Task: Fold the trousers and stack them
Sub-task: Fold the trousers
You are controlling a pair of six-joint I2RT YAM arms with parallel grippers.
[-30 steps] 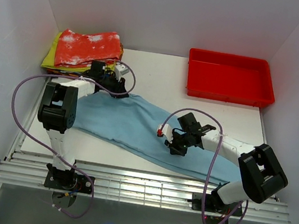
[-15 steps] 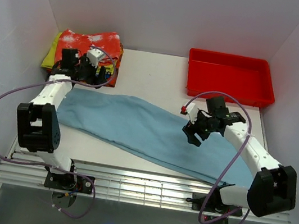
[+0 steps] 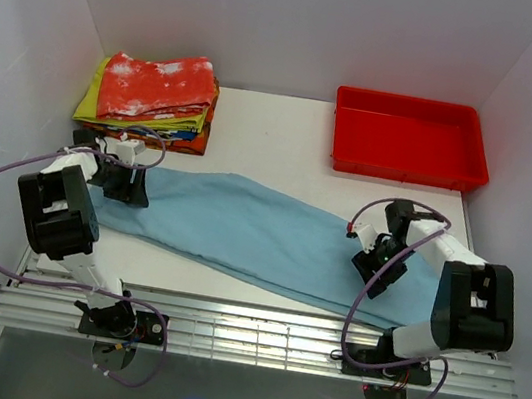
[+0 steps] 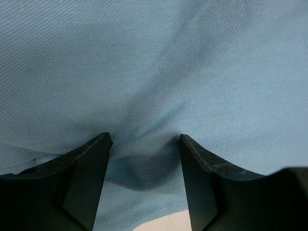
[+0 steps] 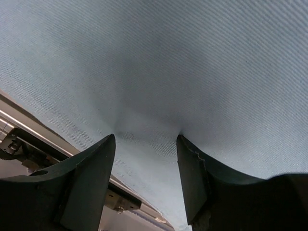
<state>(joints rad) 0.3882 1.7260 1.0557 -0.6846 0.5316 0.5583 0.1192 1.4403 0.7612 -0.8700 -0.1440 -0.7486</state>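
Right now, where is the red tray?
In the top view, the red tray sits at the far right corner of the table, beyond the right end of the trousers and opposite the clothes stack at far left.

White table (image 3: pixel 275 145): trousers (image 3: pixel 261 229), red tray (image 3: pixel 407 169), folded clothes stack (image 3: pixel 157 91).

Both wrist views crop the trousers (image 4: pixel 159 62) on every side. From above, the right arm (image 3: pixel 473 298) hides their end by the counter's (image 3: pixel 285 142) right edge.
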